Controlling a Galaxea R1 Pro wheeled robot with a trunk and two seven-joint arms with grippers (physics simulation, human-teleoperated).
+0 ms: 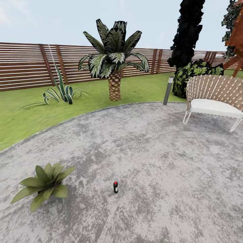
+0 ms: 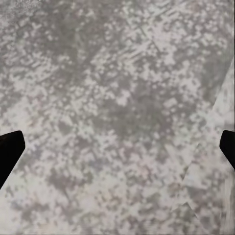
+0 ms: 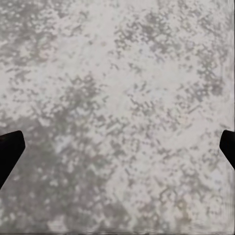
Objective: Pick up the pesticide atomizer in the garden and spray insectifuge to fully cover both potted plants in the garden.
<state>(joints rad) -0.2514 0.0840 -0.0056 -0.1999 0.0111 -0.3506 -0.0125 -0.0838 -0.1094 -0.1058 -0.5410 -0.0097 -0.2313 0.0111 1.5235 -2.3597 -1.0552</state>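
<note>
Surfaces: stone, wood, weave.
Patio (image 1: 152, 152) mottled grey, rough, matt. Fence (image 1: 27, 64) brown slatted wood. Chair (image 1: 216, 91) woven back, smooth white cushion. Pesticide atomizer (image 1: 115, 187) dark, slightly glossy.

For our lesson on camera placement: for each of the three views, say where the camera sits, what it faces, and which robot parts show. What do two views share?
Head view: on the robot's head, facing forward and down at the pesticide atomizer, a potted plant and the fence.
Left wrist view: on the left arm, facing the patio between dark fingertips.
Right wrist view: likewise, fingertips apart.
Shared: both wrist views face mottled grey paving.
</note>
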